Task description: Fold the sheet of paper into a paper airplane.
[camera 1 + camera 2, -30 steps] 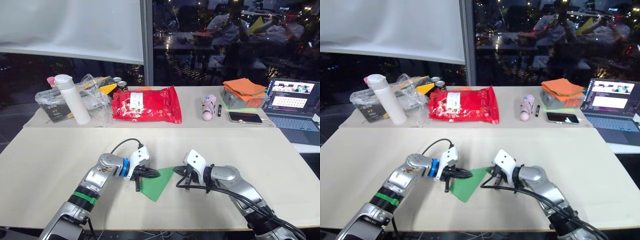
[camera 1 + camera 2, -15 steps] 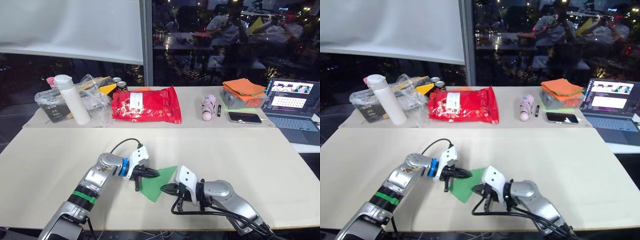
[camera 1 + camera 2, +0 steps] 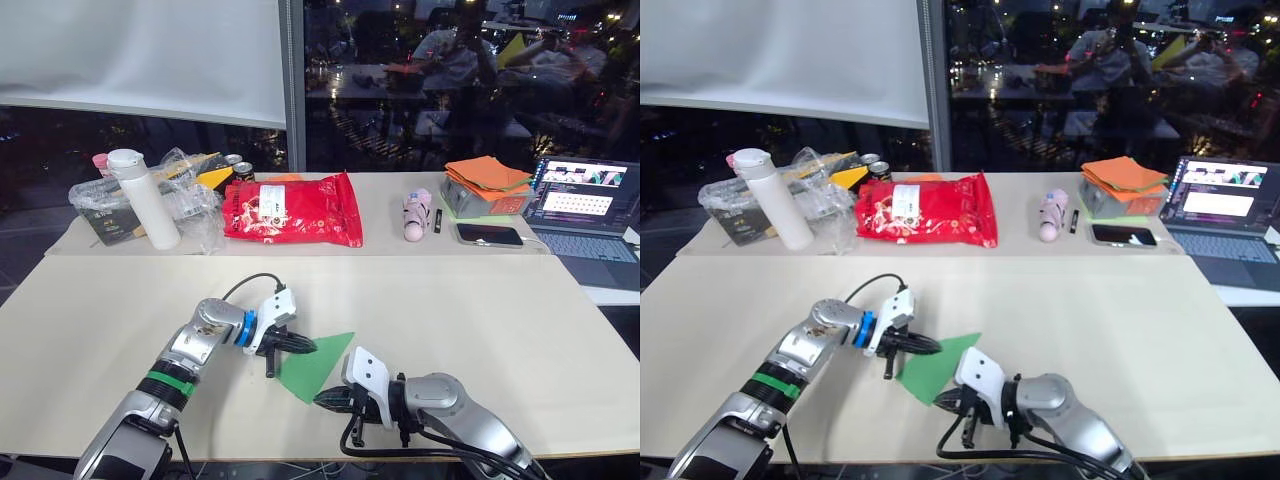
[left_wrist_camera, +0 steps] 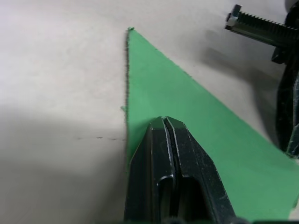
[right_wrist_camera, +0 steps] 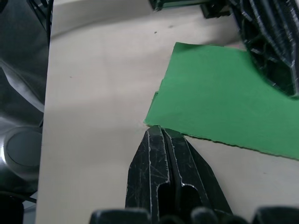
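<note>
Matt green sheet of paper [image 3: 315, 364]; smooth matt table [image 3: 480, 310]; glossy red bag [image 3: 292, 209].
</note>
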Motion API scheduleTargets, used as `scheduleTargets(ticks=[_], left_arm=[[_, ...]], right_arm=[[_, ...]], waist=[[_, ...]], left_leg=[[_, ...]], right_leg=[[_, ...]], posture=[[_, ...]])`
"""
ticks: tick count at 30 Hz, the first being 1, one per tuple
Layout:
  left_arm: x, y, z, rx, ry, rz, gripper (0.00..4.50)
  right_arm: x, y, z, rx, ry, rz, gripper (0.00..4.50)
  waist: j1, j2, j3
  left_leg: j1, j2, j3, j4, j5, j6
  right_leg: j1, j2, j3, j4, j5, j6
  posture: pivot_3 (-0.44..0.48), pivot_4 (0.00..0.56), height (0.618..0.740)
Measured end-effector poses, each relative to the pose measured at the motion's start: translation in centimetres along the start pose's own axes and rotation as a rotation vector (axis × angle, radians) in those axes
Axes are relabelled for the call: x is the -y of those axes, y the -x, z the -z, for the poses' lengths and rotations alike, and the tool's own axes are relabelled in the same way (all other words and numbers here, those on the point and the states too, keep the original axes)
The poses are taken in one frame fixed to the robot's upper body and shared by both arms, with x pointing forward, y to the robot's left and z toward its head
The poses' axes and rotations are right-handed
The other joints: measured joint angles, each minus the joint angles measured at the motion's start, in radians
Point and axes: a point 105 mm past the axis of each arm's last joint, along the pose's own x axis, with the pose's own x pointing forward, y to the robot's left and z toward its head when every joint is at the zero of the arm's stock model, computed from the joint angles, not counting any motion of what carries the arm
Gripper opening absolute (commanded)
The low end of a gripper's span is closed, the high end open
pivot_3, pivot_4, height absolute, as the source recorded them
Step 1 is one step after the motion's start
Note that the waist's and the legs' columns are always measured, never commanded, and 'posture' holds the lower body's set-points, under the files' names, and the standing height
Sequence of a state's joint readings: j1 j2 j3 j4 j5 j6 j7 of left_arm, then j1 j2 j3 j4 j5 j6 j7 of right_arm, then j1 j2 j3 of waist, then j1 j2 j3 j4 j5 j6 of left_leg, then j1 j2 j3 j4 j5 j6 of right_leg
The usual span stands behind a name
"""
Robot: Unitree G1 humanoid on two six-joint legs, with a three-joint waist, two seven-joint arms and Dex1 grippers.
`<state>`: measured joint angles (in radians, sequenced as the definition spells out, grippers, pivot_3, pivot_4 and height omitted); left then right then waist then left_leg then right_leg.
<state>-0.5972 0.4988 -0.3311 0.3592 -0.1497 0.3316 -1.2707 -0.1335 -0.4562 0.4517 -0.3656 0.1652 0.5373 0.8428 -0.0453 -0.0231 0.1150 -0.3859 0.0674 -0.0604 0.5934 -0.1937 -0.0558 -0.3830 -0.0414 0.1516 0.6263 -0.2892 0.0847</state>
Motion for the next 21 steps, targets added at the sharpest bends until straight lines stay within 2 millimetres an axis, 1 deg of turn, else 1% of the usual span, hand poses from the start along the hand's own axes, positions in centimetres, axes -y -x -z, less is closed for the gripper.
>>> scheduleTargets(ticks=[2,3,6,8,9,10,12,13,17,21], left_arm=[[-0.1,0.1,0.0,0.0,0.0,0.001,0.02],[-0.2,0.1,0.0,0.001,0.0,0.001,0.02],[-0.4,0.1,0.0,0.003,-0.008,-0.007,0.02],[-0.4,0.0,-0.1,0.011,-0.007,-0.014,0.02],[-0.5,-0.1,-0.2,0.015,-0.007,-0.019,0.02],[-0.5,-0.2,-0.3,0.022,-0.008,-0.024,0.02],[-0.5,-0.3,-0.2,0.028,-0.006,-0.036,0.02],[-0.4,-0.2,-0.2,0.035,-0.003,-0.044,0.02],[-0.3,0.3,0.2,0.038,-0.002,-0.062,0.02],[-0.3,0.6,0.5,0.035,0.001,-0.077,0.02]], right_arm=[[0.4,0.3,-0.5,0.022,-0.026,0.02,0.0],[0.8,0.5,-1.1,0.044,-0.03,0.041,0.0],[3.3,1.6,-3.4,0.101,0.013,0.155,0.0],[5.2,1.9,-4.1,0.109,0.024,0.235,0.0],[6.4,1.8,-4.1,0.103,0.01,0.283,0.0],[7.4,1.6,-3.5,0.085,-0.012,0.325,0.0],[8.4,1.2,-2.0,0.044,-0.064,0.366,0.0],[8.7,0.9,-1.2,0.021,-0.089,0.379,0.0],[8.8,-0.1,-1.3,0.033,-0.077,0.372,0.0],[9.1,-0.3,-1.0,0.034,-0.07,0.397,0.0]], waist=[[0.0,0.0,0.0],[0.0,0.0,0.0],[0.0,0.0,0.0],[0.001,0.0,0.0],[0.001,0.0,0.0],[0.001,0.0,0.0],[0.002,0.0,0.0],[0.002,0.0,0.0],[-0.001,0.0,0.0],[-0.002,0.0,0.0]], left_leg=[[-0.001,0.0,0.0,0.0,0.0,0.0],[-0.002,0.0,0.0,0.0,0.0,0.0],[-0.001,0.0,0.0,0.0,0.0,0.0],[-0.001,0.0,0.0,0.0,0.0,0.0],[-0.001,0.0,0.0,0.0,0.0,0.0],[-0.002,0.0,0.0,0.0,0.0,0.0],[-0.002,0.0,0.0,-0.001,0.0,0.0],[-0.002,0.0,0.0,-0.001,0.0,0.0],[-0.001,0.0,0.0,-0.001,0.0,0.0],[0.001,0.0,0.0,-0.001,0.0,0.0]], right_leg=[[-0.001,0.0,0.0,0.0,0.0,0.0],[-0.001,0.0,0.0,0.0,0.0,0.0],[-0.002,0.0,0.0,0.0,0.0,0.0],[-0.002,0.0,0.0,0.001,0.0,0.0],[-0.002,0.0,0.0,0.001,0.0,0.0],[-0.002,0.0,0.0,0.001,0.001,0.0],[-0.002,0.0,0.0,0.001,0.001,0.0],[-0.002,0.0,0.0,0.001,0.001,0.0],[-0.001,0.0,0.0,0.002,0.0,0.0],[0.0,0.0,0.0,0.002,0.0,0.0]], posture=[[0.0,0.15,0.725],[0.0,0.15,0.725],[0.0,0.15,0.725],[0.0,0.15,0.725],[0.0,0.15,0.725],[0.0,0.15,0.725],[0.0,0.15,0.725],[0.0,0.15,0.725],[0.0,0.15,0.725],[0.0,0.15,0.725]])
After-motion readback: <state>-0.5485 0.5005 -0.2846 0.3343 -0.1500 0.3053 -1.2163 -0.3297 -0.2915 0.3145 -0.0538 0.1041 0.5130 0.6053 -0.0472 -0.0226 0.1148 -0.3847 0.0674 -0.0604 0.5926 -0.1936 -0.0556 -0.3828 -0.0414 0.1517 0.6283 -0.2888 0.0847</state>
